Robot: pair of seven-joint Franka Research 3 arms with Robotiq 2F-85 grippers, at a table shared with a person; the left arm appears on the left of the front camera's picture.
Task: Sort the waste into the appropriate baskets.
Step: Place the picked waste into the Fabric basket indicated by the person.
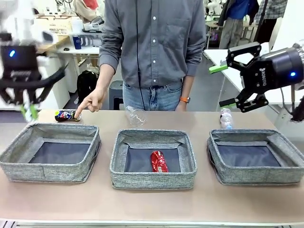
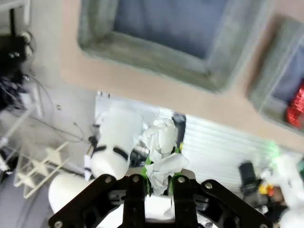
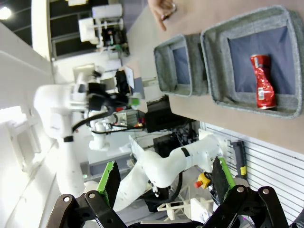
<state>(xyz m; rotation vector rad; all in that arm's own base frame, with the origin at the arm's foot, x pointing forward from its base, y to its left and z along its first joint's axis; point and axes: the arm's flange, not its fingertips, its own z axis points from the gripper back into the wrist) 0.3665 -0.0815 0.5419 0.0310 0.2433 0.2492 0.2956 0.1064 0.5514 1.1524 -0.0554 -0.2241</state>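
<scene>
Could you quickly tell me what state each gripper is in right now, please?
Left gripper: jaws closed on the crumpled white paper ball.
Right gripper: jaws open, holding nothing.

Bright, even indoor light falls from overhead. The table [image 1: 152, 204] shows no glare, and the bins [image 1: 153, 179] hold only soft shadows along their inner walls. In the front view the left gripper [image 1: 28, 111] is smeared by motion blur, while the right gripper [image 1: 223, 85] is crisp. The left wrist view is soft throughout, with the bin ahead of the gripper blurred and the paper [image 2: 161, 152] in its grip slightly sharper. The right wrist view is clearer, with wide-angle bending toward the edges, a lamp [image 3: 4, 13] flaring far up-left, and washed-out white to the gripper's left.
</scene>
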